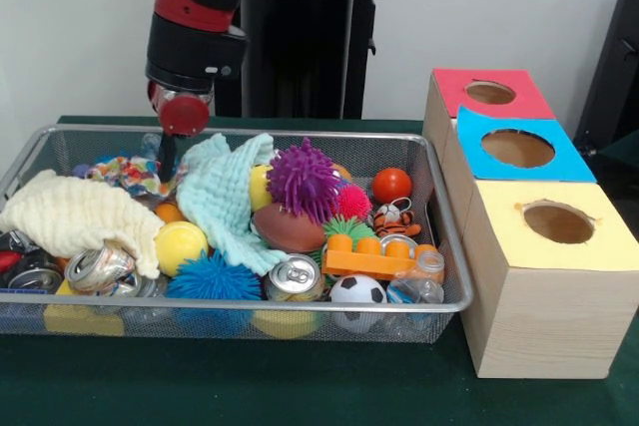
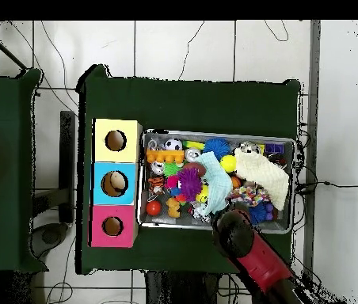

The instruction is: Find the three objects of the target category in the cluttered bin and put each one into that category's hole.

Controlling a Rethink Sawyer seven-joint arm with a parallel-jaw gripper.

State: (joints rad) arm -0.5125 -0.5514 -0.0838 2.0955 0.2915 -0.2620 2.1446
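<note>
The wire mesh bin [image 1: 240, 133] stands on the green table, full of clutter; it also shows in the overhead view [image 2: 214, 134]. A crumpled white wrapper with a red, yellow and blue print [image 1: 128, 175] lies at its far left, between the cream and mint cloths, and shows in the overhead view [image 2: 250, 194]. No other wrapper shows. My gripper [image 1: 167, 167] hangs from the red arm and reaches down into the bin right beside this wrapper's right edge. The arm's wrist [image 2: 235, 229] hides my gripper from above. The yellow-topped box with its round hole [image 1: 557, 222] stands right of the bin [image 2: 116, 140].
A blue-topped box [image 1: 517, 148] and a red-topped box [image 1: 489, 93] stand behind the yellow one. The bin holds a cream cloth [image 1: 80, 214], a mint cloth [image 1: 228, 197], a purple spiky ball [image 1: 303, 180], cans [image 1: 294, 277], balls and an orange brick [image 1: 377, 256].
</note>
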